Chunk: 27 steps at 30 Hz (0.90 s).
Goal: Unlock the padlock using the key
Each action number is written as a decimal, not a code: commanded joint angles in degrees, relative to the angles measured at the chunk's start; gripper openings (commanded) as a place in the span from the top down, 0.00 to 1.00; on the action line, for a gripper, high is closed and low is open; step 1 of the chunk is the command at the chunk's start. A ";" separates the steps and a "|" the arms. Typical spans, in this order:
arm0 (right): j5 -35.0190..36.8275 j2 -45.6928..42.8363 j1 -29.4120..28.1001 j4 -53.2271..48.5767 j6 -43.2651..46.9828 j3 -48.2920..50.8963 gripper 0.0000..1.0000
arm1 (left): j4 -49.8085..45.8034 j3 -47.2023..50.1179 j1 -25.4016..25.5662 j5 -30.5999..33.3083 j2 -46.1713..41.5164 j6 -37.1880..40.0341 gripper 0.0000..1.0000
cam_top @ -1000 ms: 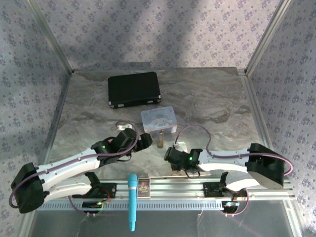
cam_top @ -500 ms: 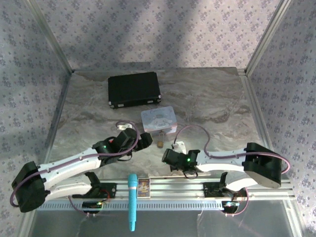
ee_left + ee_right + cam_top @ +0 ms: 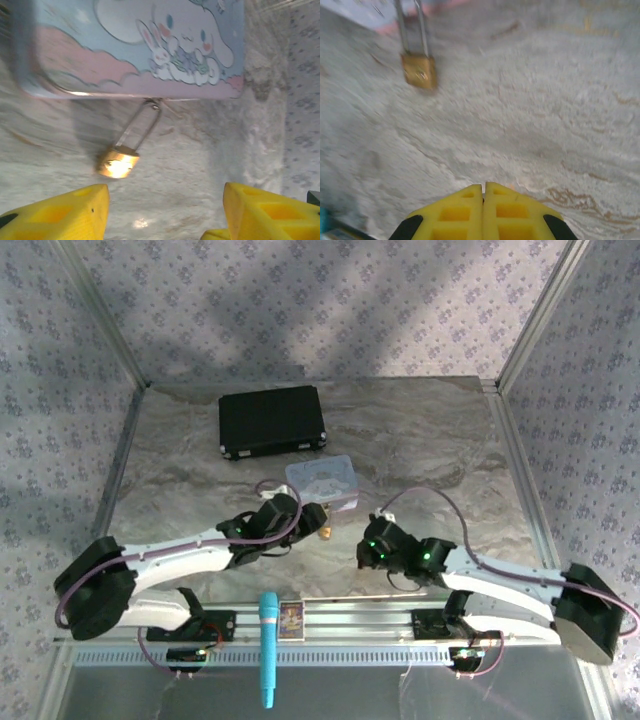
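Two arms are low over the marble table (image 3: 440, 440), both pointed at the padlock (image 3: 118, 162). The padlock lies flat on the table just in front of the pale blue cartoon-print tin (image 3: 125, 45). Its brass body is toward the arms, and the thin silver shackle (image 3: 142, 125) runs up to a small clasp on the tin's near edge.

Left gripper (image 3: 162, 200): yellow fingers (image 3: 70, 210) wide apart, nothing between them, padlock ahead of the gap and slightly toward the left finger, not touched. In the top view the left gripper (image 3: 308, 518) sits just beside the padlock (image 3: 326, 530) and close to the tin (image 3: 322, 480).

Right gripper (image 3: 483, 192): fingers pressed together. Cannot tell if anything is pinched between them. The padlock (image 3: 419, 70) is ahead and to the left of it, apart, with bare table between. In the top view the right gripper (image 3: 372, 545) is near the padlock on the other side.

A black case (image 3: 272, 420) lies further back. A teal microphone (image 3: 268, 645) rests on the front rail.
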State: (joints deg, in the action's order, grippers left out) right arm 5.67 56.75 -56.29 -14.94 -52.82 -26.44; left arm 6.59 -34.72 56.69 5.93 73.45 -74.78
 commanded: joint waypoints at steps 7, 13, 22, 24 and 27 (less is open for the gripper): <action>-4.21 -7.84 8.41 -0.93 7.29 -3.55 1.00 | 7.63 -1.94 5.16 4.73 1.62 -28.58 0.10; -5.69 -3.32 10.20 6.21 8.91 -7.85 1.00 | 14.28 -1.80 6.40 5.49 4.88 -38.08 0.15; -7.65 2.40 7.57 13.45 7.42 -8.70 1.00 | 16.34 -1.22 6.35 9.10 3.13 -39.07 0.40; -7.96 2.75 7.08 14.55 7.07 -8.31 1.00 | 16.62 -0.47 6.09 9.39 2.38 -39.12 0.51; -8.37 3.69 6.38 15.44 6.79 -8.15 1.00 | 15.39 0.09 5.67 9.58 0.96 -38.53 0.59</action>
State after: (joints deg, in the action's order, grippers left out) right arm -1.61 59.70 -49.19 -2.02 -45.58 -34.70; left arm 21.17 -34.87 62.65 13.37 76.84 -111.18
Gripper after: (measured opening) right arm 0.054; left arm 0.424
